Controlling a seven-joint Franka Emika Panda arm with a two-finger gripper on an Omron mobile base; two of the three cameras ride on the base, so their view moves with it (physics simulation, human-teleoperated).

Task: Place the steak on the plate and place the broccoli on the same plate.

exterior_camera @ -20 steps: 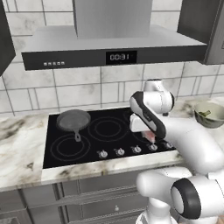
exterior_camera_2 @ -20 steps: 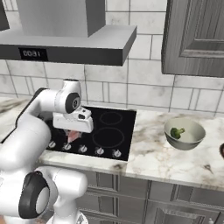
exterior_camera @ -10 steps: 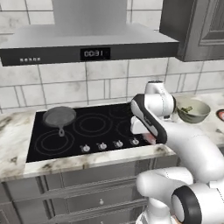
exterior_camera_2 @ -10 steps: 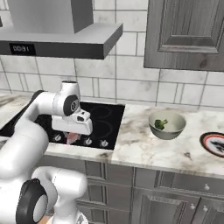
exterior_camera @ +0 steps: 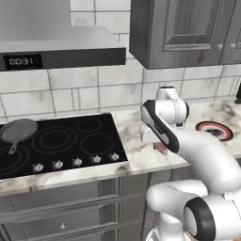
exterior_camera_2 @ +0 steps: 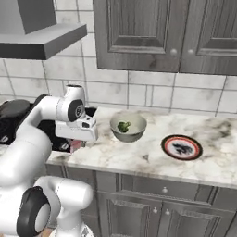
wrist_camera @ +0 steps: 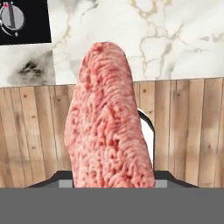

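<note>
Change since earlier: the whole scene has slid left in both base views, so the base has driven right along the counter; the cooktop (exterior_camera: 61, 141) now sits at the left and the plate (exterior_camera_2: 181, 147) has come fully into sight.
Gripper: the gripper (exterior_camera_2: 77, 144) hangs below the white hand over the counter's front edge, just right of the cooktop, as before closed on the meat.
Steak: the steak (wrist_camera: 108, 122) is clamped between the fingers, a pink slab standing up the middle of the hand view; in the left base view its red end (exterior_camera: 161, 148) pokes out under the hand.
Broccoli: the broccoli (exterior_camera_2: 123, 126) lies inside the grey-beige bowl (exterior_camera_2: 128, 134).
Plate: bare, on the marble counter (exterior_camera_2: 139, 157), well right of the gripper.
In the way: the bowl stands between the gripper and the plate.
Around: frying pan (exterior_camera: 19, 131) on the far-left burner; range hood (exterior_camera: 56, 49) above; grey wall cabinets (exterior_camera_2: 162, 32) over the plate.
</note>
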